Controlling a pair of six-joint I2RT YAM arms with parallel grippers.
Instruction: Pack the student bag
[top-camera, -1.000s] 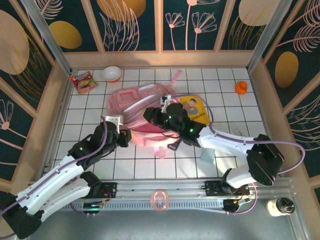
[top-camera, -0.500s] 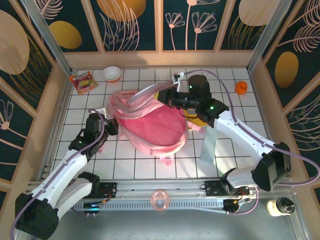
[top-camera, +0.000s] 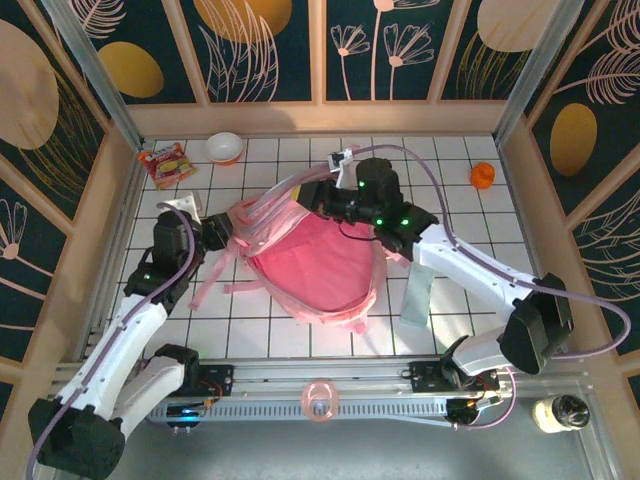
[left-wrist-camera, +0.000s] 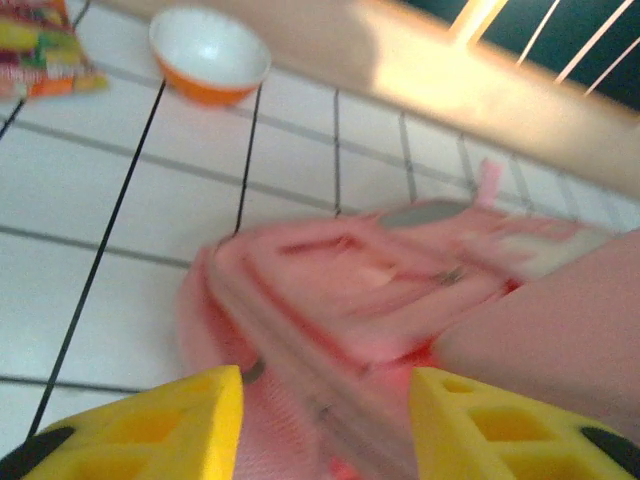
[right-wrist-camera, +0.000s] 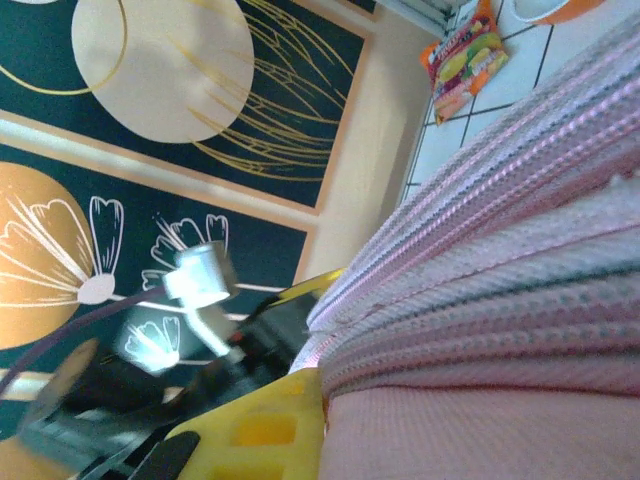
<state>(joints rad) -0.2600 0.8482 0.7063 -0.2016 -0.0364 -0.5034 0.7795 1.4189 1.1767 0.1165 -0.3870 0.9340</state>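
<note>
Pinching student bag (top-camera: 315, 265) top, right fingers (right-wrist-camera: 265, 430); snack packet (top-camera: 165, 163) print illegible.

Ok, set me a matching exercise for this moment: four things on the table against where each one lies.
Things:
1. student bag
2. bowl
3. snack packet
4. small orange object

Places:
A. far right, near the side wall
B. far left corner
C. centre, between the arms
D. far edge, just right of the packet

Pairs: 1-C; 2-D; 3-B; 4-A
</note>
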